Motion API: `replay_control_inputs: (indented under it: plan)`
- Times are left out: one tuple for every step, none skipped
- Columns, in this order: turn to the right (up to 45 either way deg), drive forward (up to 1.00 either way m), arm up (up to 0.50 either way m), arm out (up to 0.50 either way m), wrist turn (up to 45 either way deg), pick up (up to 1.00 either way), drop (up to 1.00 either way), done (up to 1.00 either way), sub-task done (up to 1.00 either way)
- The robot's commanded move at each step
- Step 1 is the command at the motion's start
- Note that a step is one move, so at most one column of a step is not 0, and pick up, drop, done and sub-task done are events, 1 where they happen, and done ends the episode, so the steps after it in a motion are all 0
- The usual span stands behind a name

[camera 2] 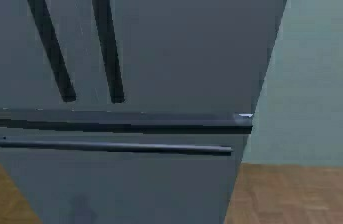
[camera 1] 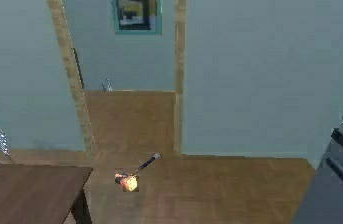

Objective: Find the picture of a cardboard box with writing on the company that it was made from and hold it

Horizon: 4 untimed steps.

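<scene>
A framed picture (camera 1: pixel 137 15) hangs on the far wall of the next room, seen through a doorway (camera 1: pixel 129 60) with a wooden frame. The picture has a blue-green frame and a dark inside with some yellow; what it shows cannot be told. It is far ahead, a little left of the middle of the forward view.

On the wooden floor (camera 1: pixel 219 185), just before the doorway, lies a small tool (camera 1: pixel 137 170) with a dark handle and an orange-yellow end. At the near left stands a dark brown table (camera 1: pixel 29 190). At the right edge is a grey fridge (camera 1: pixel 341 170).

In the arm side view the fridge (camera 2: pixel 149 170) stands very near, with two dark handles (camera 2: pixel 54 50) on its upper part, and a pale blue wall (camera 2: pixel 319 90) is behind it on the right.

The state of the gripper cannot be told.
</scene>
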Motion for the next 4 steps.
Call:
replay_control_inputs:
  plan:
    - [0.0,1.0,0.0,0.0,0.0,0.0,0.0,0.0,0.0]
    - [-21.0,0.0,0.0,0.0,0.0,0.0,0.0,0.0,0.0]
    - [0.0,0.1,0.0,0.0,0.0,0.0,0.0,0.0,0.0]
    - [-21.0,0.0,0.0,0.0,0.0,0.0,0.0,0.0,0.0]
